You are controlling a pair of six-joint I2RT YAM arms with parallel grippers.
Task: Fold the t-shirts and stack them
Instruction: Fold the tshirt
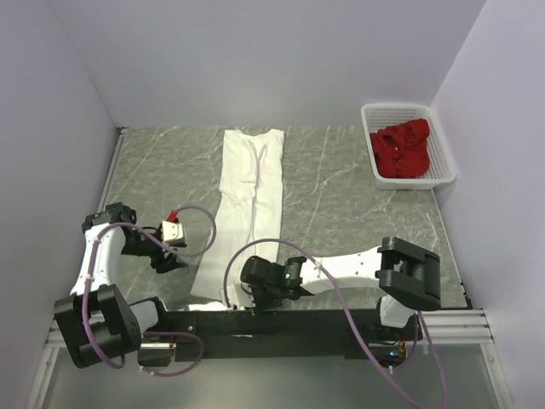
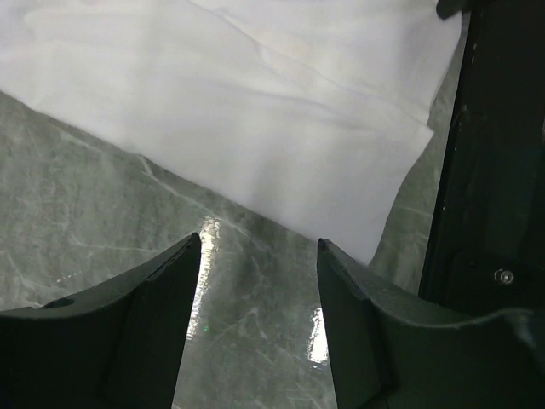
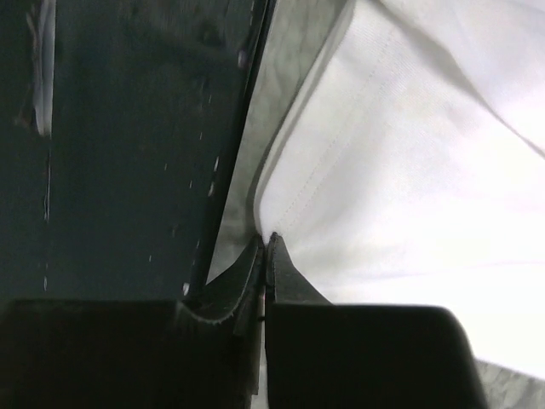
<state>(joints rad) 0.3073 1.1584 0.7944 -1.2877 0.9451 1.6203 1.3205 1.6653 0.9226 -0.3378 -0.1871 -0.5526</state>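
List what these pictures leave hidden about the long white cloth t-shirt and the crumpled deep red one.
- Top view: white cloth t-shirt, near hem partly covered by the right gripper.
- Right wrist view: whether cloth sits between the shut fingertips; they hide it.
- Top view: deep red t-shirt, shape lost, bunched inside the white slotted plastic basket.

No writing, label, brand, number or sign can be read on the white t-shirt (image 1: 247,192), the red t-shirt (image 1: 400,152) or the basket (image 1: 396,108).
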